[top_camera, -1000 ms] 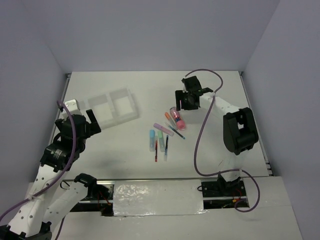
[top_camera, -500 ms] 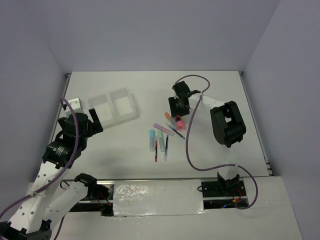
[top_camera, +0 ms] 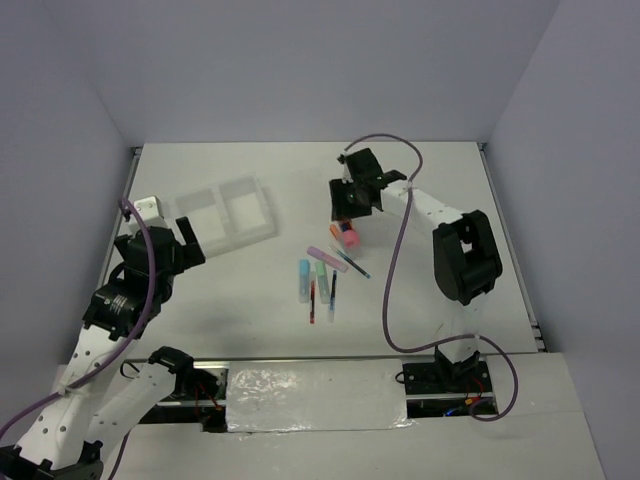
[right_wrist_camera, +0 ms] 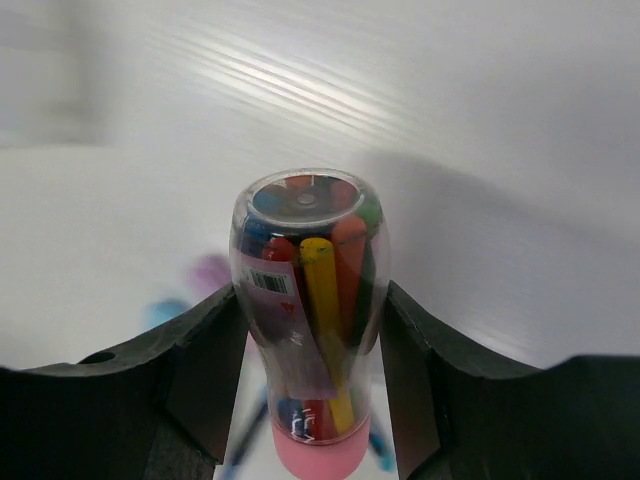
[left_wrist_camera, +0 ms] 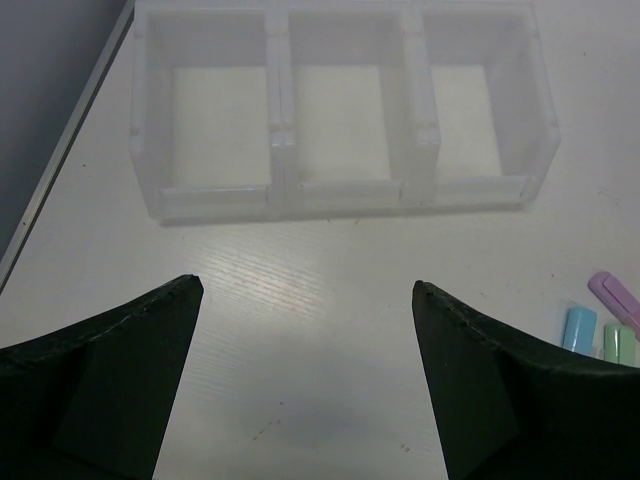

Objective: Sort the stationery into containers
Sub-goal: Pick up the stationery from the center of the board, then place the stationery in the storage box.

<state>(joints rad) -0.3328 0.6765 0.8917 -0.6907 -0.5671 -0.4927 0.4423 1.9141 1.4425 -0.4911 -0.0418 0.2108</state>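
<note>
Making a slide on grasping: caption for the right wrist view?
Right gripper clamps a clear pink-capped case of coloured sticks over the blurred white table.

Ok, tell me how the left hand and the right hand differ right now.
The left hand is open and empty; the right hand is shut on a clear pen case with a pink end. The left hand faces the three-compartment tray, whose compartments are all empty; the right hand is by the loose highlighters. Both are dark, two-fingered and point down toward the table.
</note>
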